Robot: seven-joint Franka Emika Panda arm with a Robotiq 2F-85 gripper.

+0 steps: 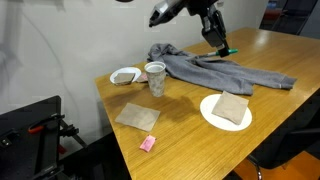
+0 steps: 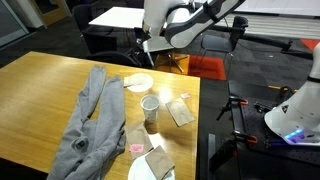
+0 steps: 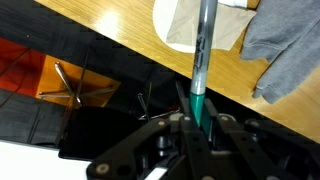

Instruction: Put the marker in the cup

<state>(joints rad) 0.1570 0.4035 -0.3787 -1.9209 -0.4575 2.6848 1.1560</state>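
Note:
My gripper (image 1: 217,40) is shut on the thin green marker (image 1: 227,48) and holds it in the air above the long edge of the wooden table, by a white plate with a napkin. In the wrist view the marker (image 3: 203,60) sticks out from between the shut jaws (image 3: 197,122). The white paper cup (image 1: 155,78) with a brownish pattern stands upright near the table's left edge, well apart from the gripper. The cup also shows in an exterior view (image 2: 150,110). The gripper itself is hard to make out in that view.
A grey garment (image 1: 215,68) lies across the table. A flat white plate (image 1: 125,76) sits beside the cup. A white plate (image 1: 207,112) holds a brown napkin. Another napkin (image 1: 137,117) and a pink packet (image 1: 148,144) lie near the front edge.

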